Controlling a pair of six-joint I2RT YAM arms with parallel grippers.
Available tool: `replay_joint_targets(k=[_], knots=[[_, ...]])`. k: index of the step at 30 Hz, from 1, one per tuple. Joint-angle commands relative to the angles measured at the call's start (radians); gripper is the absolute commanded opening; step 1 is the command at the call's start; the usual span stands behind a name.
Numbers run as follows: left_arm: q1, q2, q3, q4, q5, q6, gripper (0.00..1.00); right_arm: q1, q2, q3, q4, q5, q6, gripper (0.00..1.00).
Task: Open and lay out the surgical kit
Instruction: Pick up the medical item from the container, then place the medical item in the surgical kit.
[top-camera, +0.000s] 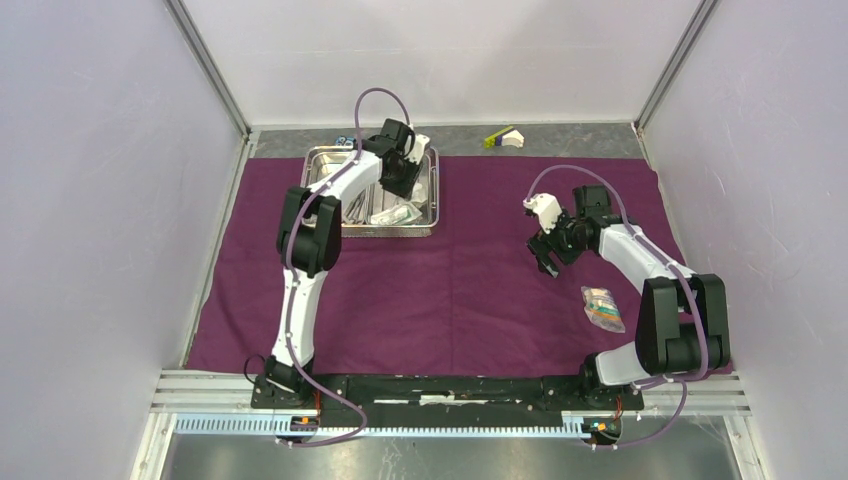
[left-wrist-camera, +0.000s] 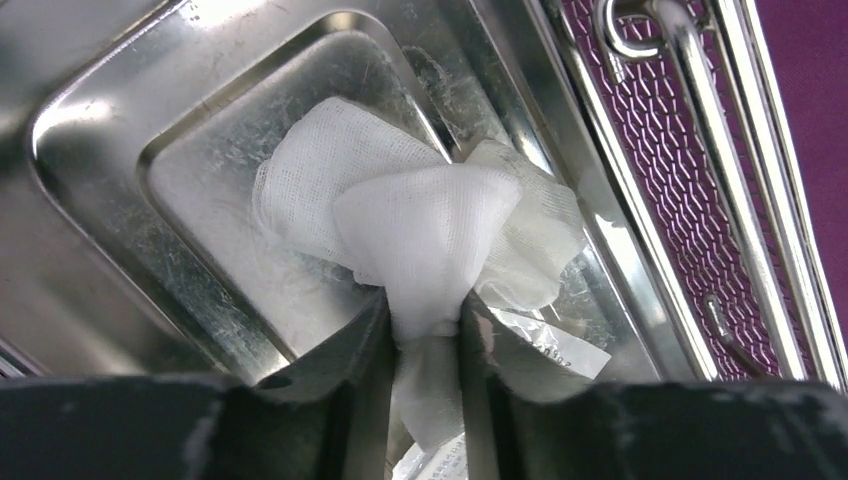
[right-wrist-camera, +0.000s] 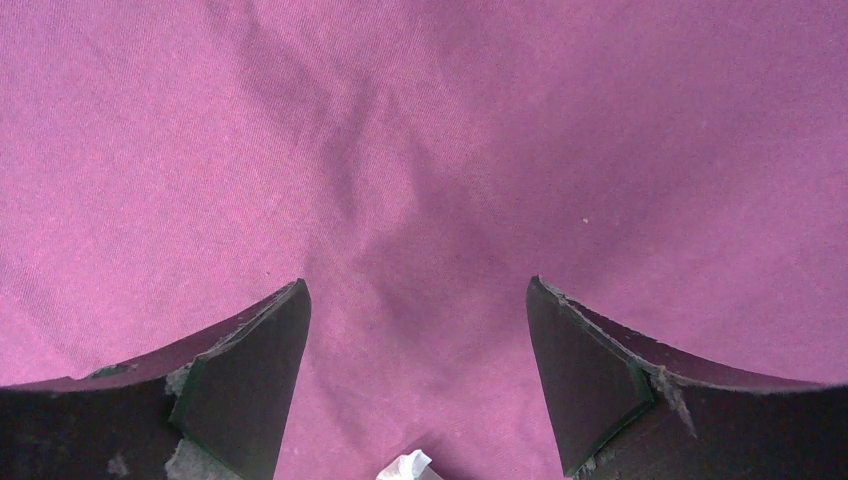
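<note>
The small clear packet (top-camera: 602, 308) lies on the purple cloth (right-wrist-camera: 420, 150) beside the right arm. Just beyond it, the right tool (right-wrist-camera: 415, 300) hangs over bare cloth, spread wide and holding nothing. Farther back, inside the steel tray (left-wrist-camera: 100, 200), the left tool (left-wrist-camera: 425, 325) pinches the white gauze (left-wrist-camera: 420, 220).

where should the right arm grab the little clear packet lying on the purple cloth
Probably across its short width, from straight above: the small clear packet lies flat on the cloth, longer than wide, so the open right pincer can straddle its long edges.
</note>
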Motion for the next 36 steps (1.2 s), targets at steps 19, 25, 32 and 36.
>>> replay_joint_targets(k=[19, 25, 32, 36], knots=[[0.078, -0.158, 0.087, 0.001, 0.154, -0.009, 0.06, 0.002, -0.006, -0.003, 0.004, -0.01, -0.01, 0.86], [0.111, -0.218, 0.029, 0.043, 0.292, -0.015, 0.02, 0.002, -0.009, -0.004, 0.001, -0.02, -0.01, 0.86], [0.137, -0.322, -0.065, 0.043, 0.522, 0.046, 0.02, 0.002, -0.024, -0.003, 0.002, -0.031, -0.012, 0.86], [0.129, -0.417, -0.183, 0.04, 0.649, 0.164, 0.02, 0.002, -0.049, -0.003, 0.018, -0.015, 0.001, 0.86]])
